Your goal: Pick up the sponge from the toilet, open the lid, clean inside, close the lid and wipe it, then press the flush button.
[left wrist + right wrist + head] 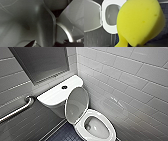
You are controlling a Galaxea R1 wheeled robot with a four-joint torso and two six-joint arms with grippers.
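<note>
The white toilet (96, 129) stands in the tiled corner with its oval lid (77, 104) raised against the tank. Its bowl (97, 127) is uncovered. The round dark flush button (64, 87) sits in the flat tank cover. In the right wrist view the yellow sponge (140, 23) looms large and close, held in my shut right gripper above the floor beside the open bowl (111, 15) and lid (91, 16). My left gripper (50, 43) is open, very near a grey surface, and one dark fingertip (32, 43) shows.
A metal grab bar (17, 109) runs along the left wall. Grey tiled walls close in on both sides of the toilet. A dark panel (40, 62) hangs above the tank. Dark floor tiles (62, 134) lie left of the bowl.
</note>
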